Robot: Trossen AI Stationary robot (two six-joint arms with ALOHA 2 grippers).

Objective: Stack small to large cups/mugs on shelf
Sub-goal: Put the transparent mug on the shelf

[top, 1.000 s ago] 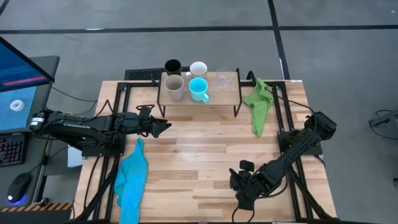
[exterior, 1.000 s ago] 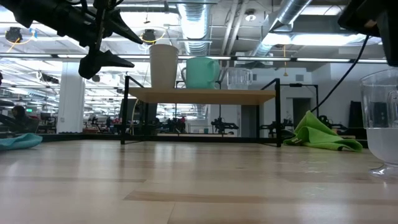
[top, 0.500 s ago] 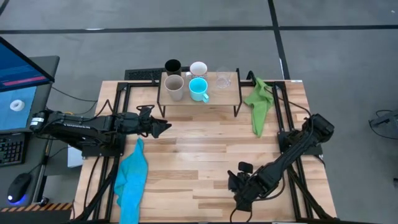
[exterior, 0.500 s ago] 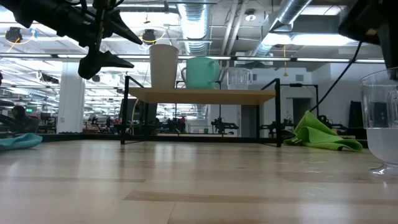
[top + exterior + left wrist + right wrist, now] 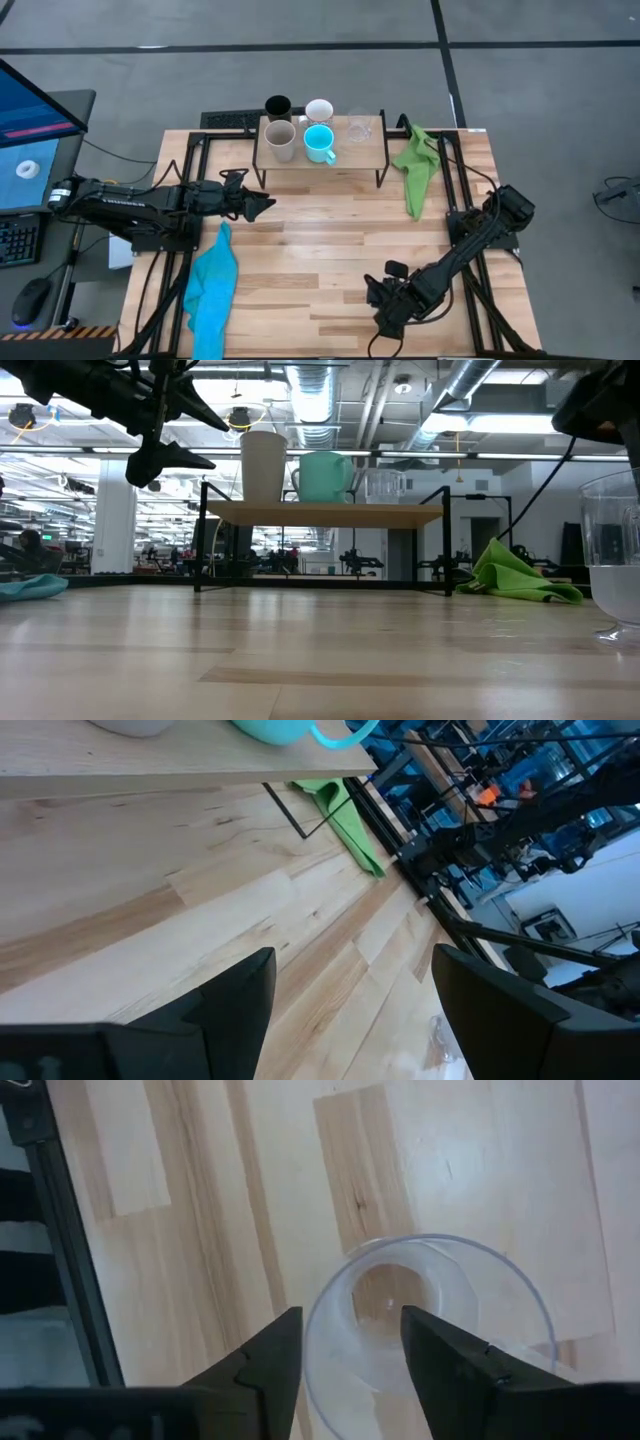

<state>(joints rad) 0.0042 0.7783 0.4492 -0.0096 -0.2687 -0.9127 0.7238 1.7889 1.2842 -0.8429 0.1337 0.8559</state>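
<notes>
The shelf [image 5: 345,155] stands at the table's far middle. On it are the beige-grey cup [image 5: 280,139], the cyan mug [image 5: 319,143] and a clear glass [image 5: 359,128]. The black tumbler [image 5: 278,106] and white mug [image 5: 319,110] sit at its far edge. The second clear glass [image 5: 390,1295] stands upright on its base near the table's near right [image 5: 615,550]. My right gripper [image 5: 350,1350] hovers open above it, one finger outside the rim and one over the mouth. My left gripper [image 5: 262,205] is open and held in the air left of the shelf's front [image 5: 185,435].
A green cloth [image 5: 415,165] lies right of the shelf, and a cyan cloth [image 5: 212,285] lies at the table's near left. Bare wood [image 5: 320,230] stretches between the shelf and the glass. A monitor and keyboard sit beyond the left edge.
My right gripper has lowered slightly over the glass. The glass and the left arm have kept still.
</notes>
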